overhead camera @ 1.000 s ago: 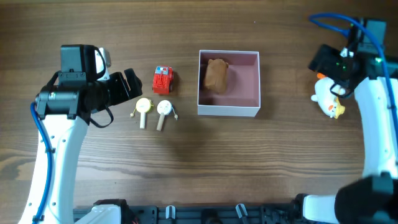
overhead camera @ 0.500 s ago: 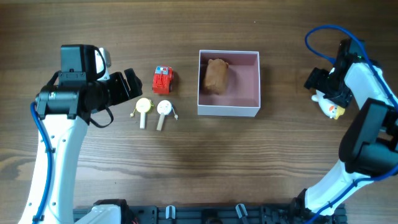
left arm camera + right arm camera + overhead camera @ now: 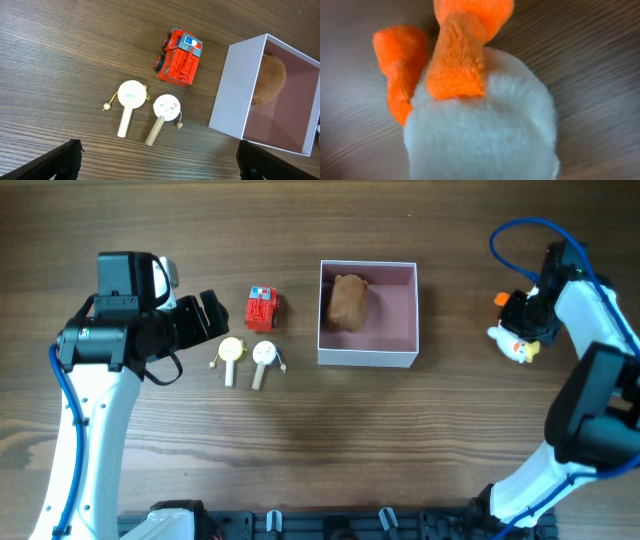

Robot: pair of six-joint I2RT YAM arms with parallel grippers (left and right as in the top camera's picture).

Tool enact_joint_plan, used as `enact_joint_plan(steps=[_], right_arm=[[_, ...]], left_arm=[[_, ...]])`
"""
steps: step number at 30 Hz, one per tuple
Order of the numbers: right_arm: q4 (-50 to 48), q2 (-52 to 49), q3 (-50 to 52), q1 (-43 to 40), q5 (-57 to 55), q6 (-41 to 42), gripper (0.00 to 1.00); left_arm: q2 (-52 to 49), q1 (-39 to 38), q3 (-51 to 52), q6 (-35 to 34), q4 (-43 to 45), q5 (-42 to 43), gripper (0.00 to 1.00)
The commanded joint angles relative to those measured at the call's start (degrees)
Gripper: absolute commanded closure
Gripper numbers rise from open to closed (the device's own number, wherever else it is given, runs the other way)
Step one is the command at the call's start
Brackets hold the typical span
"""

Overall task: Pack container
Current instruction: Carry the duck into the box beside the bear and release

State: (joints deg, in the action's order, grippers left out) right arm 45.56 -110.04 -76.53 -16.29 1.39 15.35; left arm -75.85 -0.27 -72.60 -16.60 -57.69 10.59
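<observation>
Container point(image 3: 367, 360) is sitting at the middle of the desk point(image 3: 330, 460) in the overhead view, white walls outside, dusty pink inside, open top facing up, and a brown plush lump point(image 3: 348, 300) is lying in its far left corner. Just left of the box a red toy truck point(image 3: 262, 308) is resting on the wood, and nearer the front edge two small wooden rattle drums, one point(image 3: 231, 358) beside the other point(image 3: 263, 360), are lying side by side. Further left, the left fingers point(image 3: 212, 312) are hovering near the truck, pointing its way, spread apart and gripping nothing. Over on the right, well apart from the container, the right fingers point(image 3: 523, 312) are closed on a white plush duck point(image 3: 508, 342). Moving to the left wrist camera, the left fingers point(image 3: 62, 160) are showing as dark tips at the two bottom corners, wide apart, framing the rattles point(image 3: 131, 97) point(image 3: 165, 107) with the truck point(image 3: 181, 56) beyond them. The container's white wall point(image 3: 235, 95) is rising at the right, with the brown plush point(image 3: 270, 80) tucked against the pink inside. Moving to the right wrist camera, the duck point(image 3: 480, 130) is filling the frame, white fluff with orange parts point(image 3: 455, 55) on top and blurred wood grain around it. This view is telling me nothing more about how the right fingers are set.
</observation>
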Motion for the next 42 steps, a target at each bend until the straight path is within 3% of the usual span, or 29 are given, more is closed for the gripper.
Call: enact_joint_plan(steps=[1, 6, 11, 17, 25, 28, 31, 33, 34, 37, 42], right_arm=[[1.33, 11.98, -2.91, 3.45, 13.97, 2.78, 0.95], [3.17, 23.87, -2.91, 11.82, 17.94, 4.37, 0.96], [3.76, 27.39, -2.8, 23.56, 11.61, 5.33, 0.96], [-1.57, 20.81, 1.03, 33.29, -1.29, 10.14, 0.94], [-12.52, 4.76, 1.81, 34.01, -1.57, 10.08, 0.93], [-15.13, 3.3, 1.81, 34.01, -0.2, 9.46, 0.84], [-15.76, 4.44, 1.25, 34.03, 2.21, 4.96, 0.61], [-14.45, 6.64, 0.44, 34.07, 2.73, 2.8, 0.51], [-13.49, 8.9, 0.17, 34.07, 2.47, 2.62, 0.39], [-12.72, 15.3, 0.02, 34.05, 2.49, 2.64, 0.19], [-12.26, 26.21, 0.02, 33.77, -0.04, 2.62, 0.12]], left_arm=[[-0.22, -0.22, -0.85, 1.38, -0.02, 0.26, 0.0], [-0.22, -0.22, -0.85, 1.38, -0.02, 0.26, 0.0], [-0.22, -0.22, -0.85, 1.38, -0.02, 0.26, 0.0], [-0.22, -0.22, -0.85, 1.38, -0.02, 0.26, 0.0], [-0.22, -0.22, -0.85, 1.38, -0.02, 0.26, 0.0], [-0.22, -0.22, -0.85, 1.38, -0.02, 0.26, 0.0], [-0.22, -0.22, -0.85, 1.38, -0.02, 0.26, 0.0], [-0.22, -0.22, -0.85, 1.38, -0.02, 0.26, 0.0], [-0.22, -0.22, -0.85, 1.38, -0.02, 0.26, 0.0], [-0.22, -0.22, -0.85, 1.38, -0.02, 0.26, 0.0], [-0.22, -0.22, -0.85, 1.38, -0.02, 0.26, 0.0]])
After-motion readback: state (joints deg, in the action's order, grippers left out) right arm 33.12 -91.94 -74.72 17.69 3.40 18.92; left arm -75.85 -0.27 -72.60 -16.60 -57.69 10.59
